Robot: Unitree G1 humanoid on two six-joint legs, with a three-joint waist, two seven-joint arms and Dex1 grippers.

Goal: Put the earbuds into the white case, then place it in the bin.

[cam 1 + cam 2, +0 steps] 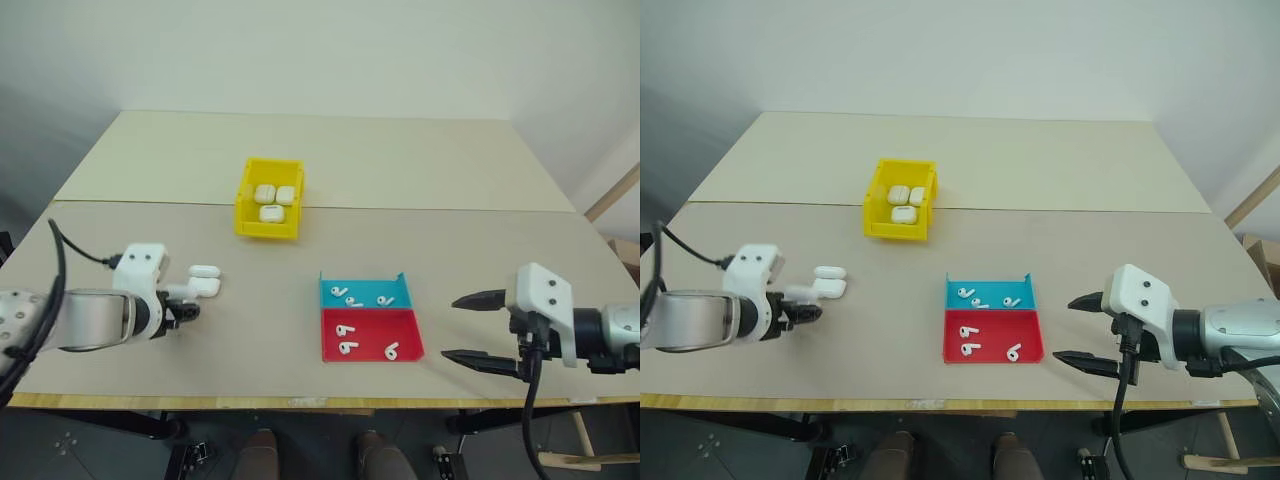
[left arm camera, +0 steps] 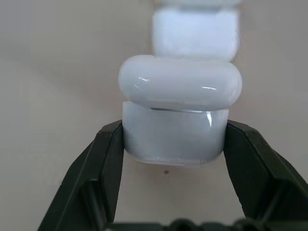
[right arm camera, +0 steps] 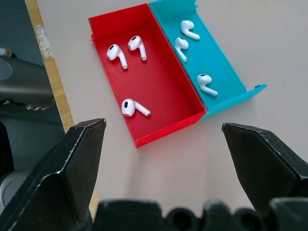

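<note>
On the tabletop [image 1: 480, 170], the left gripper [image 1: 190, 308] has its jaws clamped on the white case [image 1: 204, 285], lid open, while the right gripper [image 1: 478, 330] waits with jaws wide near the red tray [image 1: 405, 340] and blue tray [image 1: 400, 284], where six earbuds [image 3: 133, 108] lie unloaded, and the bin [image 1: 243, 208] already holds three cases.

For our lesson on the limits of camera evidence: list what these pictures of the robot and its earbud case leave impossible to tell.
- Whether the white case, clamped in the left gripper, holds earbuds: in the left wrist view its raised lid hides the inside.
- Whether the cases in the yellow bin are filled: their lids are closed.
- Which side each loose earbud in the red tray and blue tray fits: too small.
</note>
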